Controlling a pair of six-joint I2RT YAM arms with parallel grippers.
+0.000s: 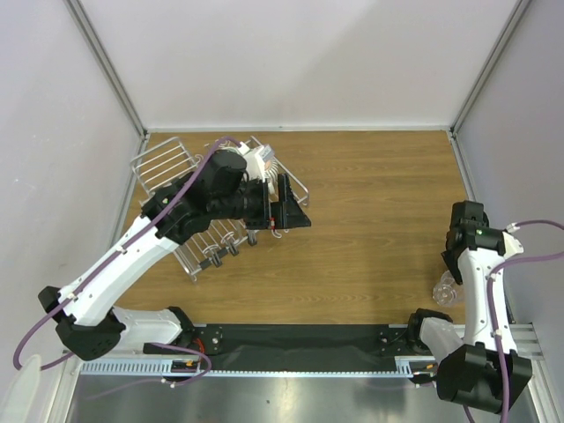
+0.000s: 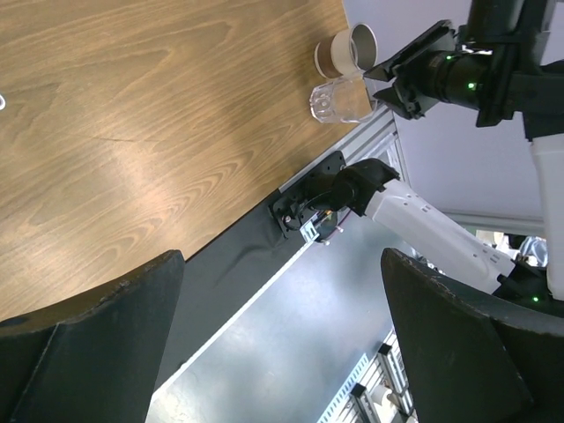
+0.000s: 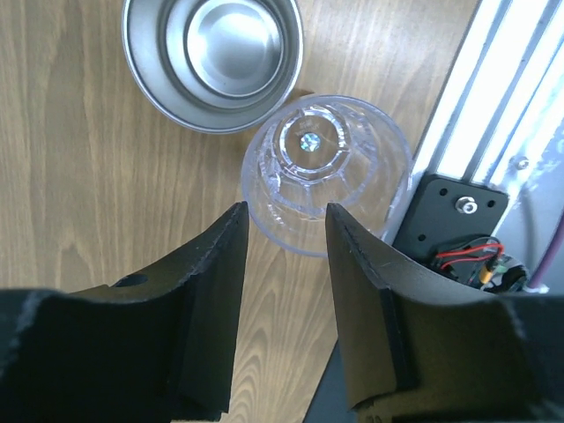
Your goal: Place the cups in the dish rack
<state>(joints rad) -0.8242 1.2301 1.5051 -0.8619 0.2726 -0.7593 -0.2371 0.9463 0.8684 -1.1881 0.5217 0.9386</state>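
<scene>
Two cups stand together near the table's right front corner: a clear glass (image 3: 322, 172) (image 2: 339, 101) (image 1: 445, 291) and a shiny metal cup (image 3: 211, 57) (image 2: 345, 48), both upright and touching. My right gripper (image 3: 286, 211) (image 1: 449, 275) points down over the glass's near rim, partly open, its tips narrower apart than the glass and gripping nothing. The dish rack (image 1: 166, 163) stands at the far left with a white ribbed mug (image 1: 263, 159) in it, partly hidden by my left wrist. My left gripper (image 1: 295, 210) (image 2: 282, 257) hovers by the rack's right side, wide open and empty.
A black strip and metal rail (image 2: 304, 216) run along the table's near edge, right beside the glass. The right arm's base (image 1: 432, 330) sits just below the cups. Bare wood (image 1: 370, 203) lies between the rack and the cups. Grey walls enclose the table.
</scene>
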